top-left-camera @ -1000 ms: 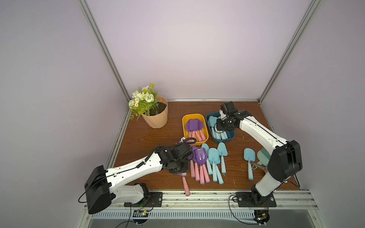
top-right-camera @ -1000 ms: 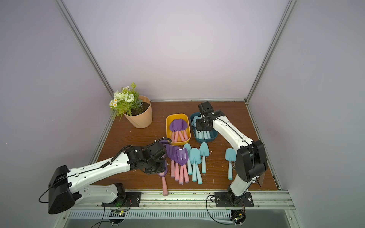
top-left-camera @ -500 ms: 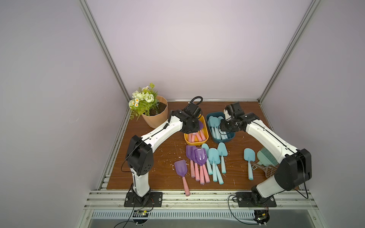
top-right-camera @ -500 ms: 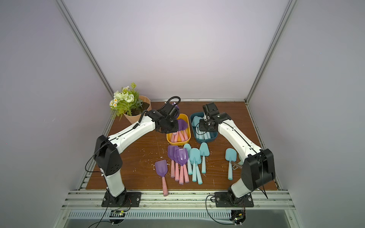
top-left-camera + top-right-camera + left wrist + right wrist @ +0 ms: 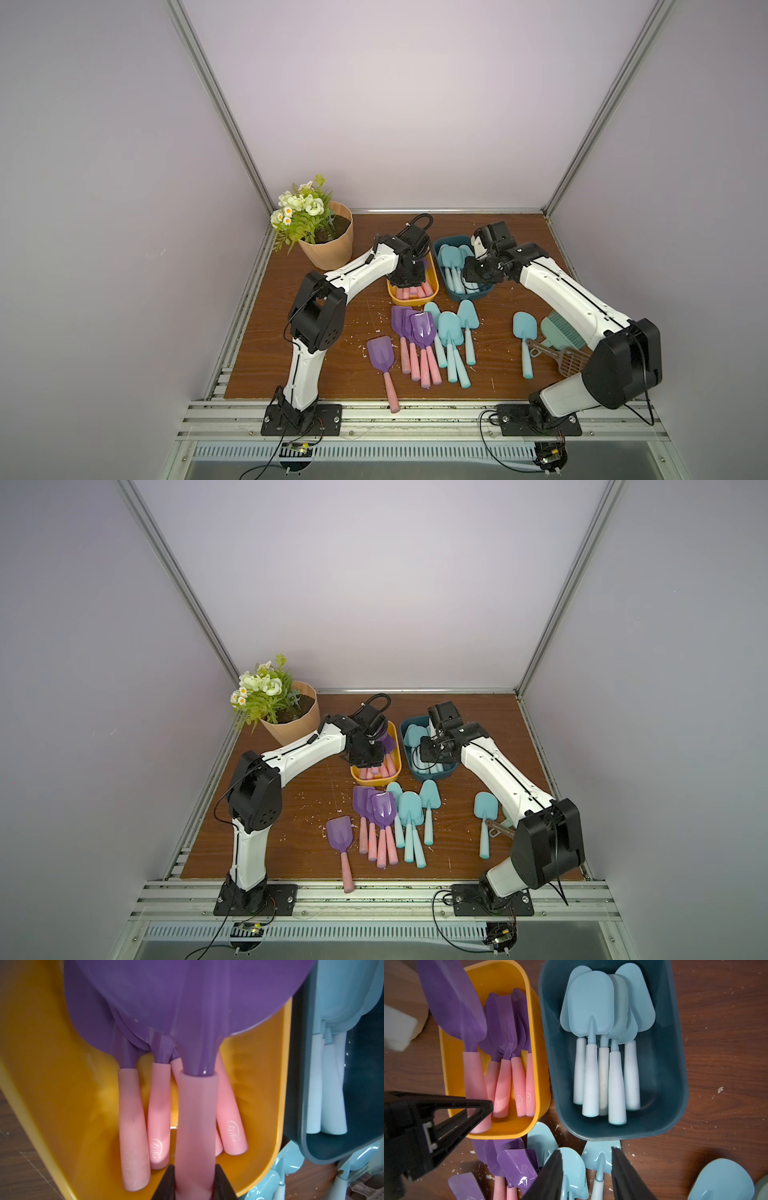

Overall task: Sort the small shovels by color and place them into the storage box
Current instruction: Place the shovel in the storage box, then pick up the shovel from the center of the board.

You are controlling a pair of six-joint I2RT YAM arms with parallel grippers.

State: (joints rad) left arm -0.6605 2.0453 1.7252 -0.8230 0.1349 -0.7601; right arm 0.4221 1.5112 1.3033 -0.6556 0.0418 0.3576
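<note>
**Small shovels: the held one could land on the rim instead of in the box**

The left jaws are clamped on the pink handle of a purple shovel (image 5: 195, 1118), held above the yellow box (image 5: 433, 286), where several purple shovels lie stacked. From the right wrist view, its blade (image 5: 452, 1001) reaches across the box's wall. Released like this, it could, I judge, catch the rim and tip out onto the bench (image 5: 332, 374), or slide off the stack beneath.

The right jaws stand apart and empty over an aqua shovel (image 5: 600, 1159) lying by the near end of the blue box (image 5: 675, 1064), which holds aqua ones. The two arms work close together, so a sideways move by either could knock the other or shove a box.

A purple cluster (image 5: 422, 332) and an aqua cluster (image 5: 450, 330) wait on the bench. Beside the lone aqua shovel (image 5: 523, 332), the green brush (image 5: 561, 336) and brown scoop (image 5: 571, 363) could be grabbed by mistake.
</note>
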